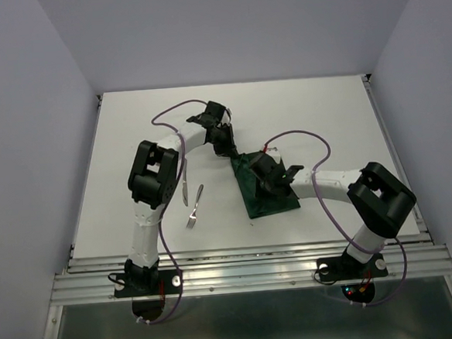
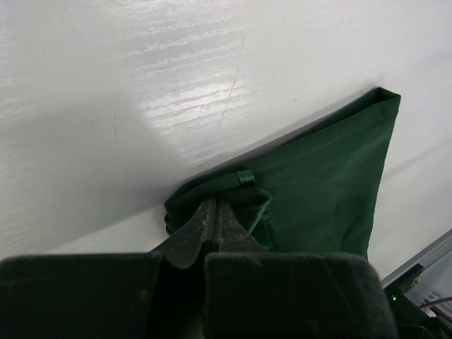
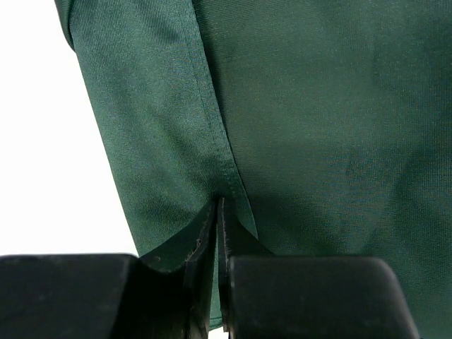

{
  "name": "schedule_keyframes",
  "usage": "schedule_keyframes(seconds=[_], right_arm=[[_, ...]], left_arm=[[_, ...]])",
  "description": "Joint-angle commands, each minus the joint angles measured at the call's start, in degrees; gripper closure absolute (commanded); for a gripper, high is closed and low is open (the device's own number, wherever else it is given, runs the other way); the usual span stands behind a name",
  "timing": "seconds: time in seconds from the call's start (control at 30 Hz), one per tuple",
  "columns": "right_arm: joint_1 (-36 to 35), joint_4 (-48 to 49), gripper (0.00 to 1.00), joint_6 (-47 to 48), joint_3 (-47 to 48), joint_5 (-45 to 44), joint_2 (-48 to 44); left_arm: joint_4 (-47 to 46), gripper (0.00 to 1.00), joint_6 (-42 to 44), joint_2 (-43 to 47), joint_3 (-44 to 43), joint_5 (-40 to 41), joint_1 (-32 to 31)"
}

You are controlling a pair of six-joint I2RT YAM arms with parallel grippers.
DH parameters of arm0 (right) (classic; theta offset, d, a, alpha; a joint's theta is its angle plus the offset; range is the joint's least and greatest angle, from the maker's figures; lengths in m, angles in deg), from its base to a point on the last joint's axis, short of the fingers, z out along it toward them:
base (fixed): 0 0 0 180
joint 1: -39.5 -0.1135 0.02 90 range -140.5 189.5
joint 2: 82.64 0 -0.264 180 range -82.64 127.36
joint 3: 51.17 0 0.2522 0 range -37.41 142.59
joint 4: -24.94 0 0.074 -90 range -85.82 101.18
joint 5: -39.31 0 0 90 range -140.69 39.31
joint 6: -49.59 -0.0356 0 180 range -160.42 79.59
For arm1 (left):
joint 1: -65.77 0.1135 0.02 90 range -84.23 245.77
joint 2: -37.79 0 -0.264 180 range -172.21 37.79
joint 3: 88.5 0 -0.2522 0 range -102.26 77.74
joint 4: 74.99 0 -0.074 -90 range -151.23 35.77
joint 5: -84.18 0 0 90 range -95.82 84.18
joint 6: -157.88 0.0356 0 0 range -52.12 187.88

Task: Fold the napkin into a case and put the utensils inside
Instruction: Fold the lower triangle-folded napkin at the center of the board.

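The dark green napkin [image 1: 271,197] lies folded on the white table, right of centre. My left gripper [image 1: 229,152] is shut on its bunched far-left corner, seen up close in the left wrist view [image 2: 216,205], with the cloth [image 2: 325,176] spreading away to the right. My right gripper [image 1: 264,176] sits over the middle of the napkin and is shut on a hemmed fold edge [image 3: 219,205] of the cloth [image 3: 318,106]. The knife [image 1: 185,183] and the fork [image 1: 194,207] lie side by side on the table, left of the napkin and beside the left arm.
The white table [image 1: 323,108] is walled in by pale panels at the left, back and right. An aluminium rail [image 1: 248,265] runs along the near edge by the arm bases. Purple cables [image 1: 301,135] loop over both arms.
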Motion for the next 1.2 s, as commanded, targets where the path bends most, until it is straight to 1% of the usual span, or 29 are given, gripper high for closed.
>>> schedule_keyframes(seconds=[0.0,0.1,0.17,0.27,0.3,0.37,0.47,0.57,0.73,0.93,1.03,1.17], right_arm=[[-0.01,2.05,0.91,-1.6,-2.95,-0.99,0.36],[-0.01,3.1,0.91,-2.22,-3.74,-0.46,0.45],[-0.01,3.37,0.91,-2.39,-4.18,-0.2,0.62],[-0.01,3.81,0.91,-2.57,-4.44,0.15,0.62],[-0.01,3.81,0.91,-2.66,-4.62,0.33,0.53],[-0.01,3.89,0.91,-2.75,-4.71,0.24,0.36],[-0.01,3.89,0.91,-2.92,-4.71,0.42,0.01],[-0.01,3.81,0.91,-2.92,-4.36,0.51,-0.08],[-0.01,3.81,0.91,-2.75,-3.83,0.77,0.8],[-0.01,3.81,0.91,-2.83,-3.65,0.86,1.32],[-0.01,3.89,0.91,-2.75,-3.65,0.95,1.41],[-0.01,3.81,0.91,-2.75,-3.57,1.21,1.85]], left_arm=[[-2.07,1.0,-0.16,8.12,1.54,1.19,-0.14],[-2.95,0.96,-0.08,10.5,3.38,2.33,-0.05],[-2.34,0.93,0.1,11.46,4.87,4.69,-0.14],[-1.37,0.92,0.1,12.08,7.16,8.64,-0.14],[-1.2,0.93,0.1,12.34,7.69,9.71,-0.14],[-0.67,1.0,-0.6,13.05,9.62,13.4,-0.14],[0.55,1.0,-1.57,13.14,11.12,17.96,-0.14],[3.37,1.0,-1.75,10.77,10.07,19.91,-0.31],[2.68,1.0,-1.83,8.31,10.33,18.34,-1.63],[1.45,1.0,-2.62,6.72,9.89,13.59,-3.3],[0.83,1.0,-3.24,6.9,10.68,12.88,-3.48],[-1.81,1.0,-4.03,8.39,12.09,9.37,-3.48]])
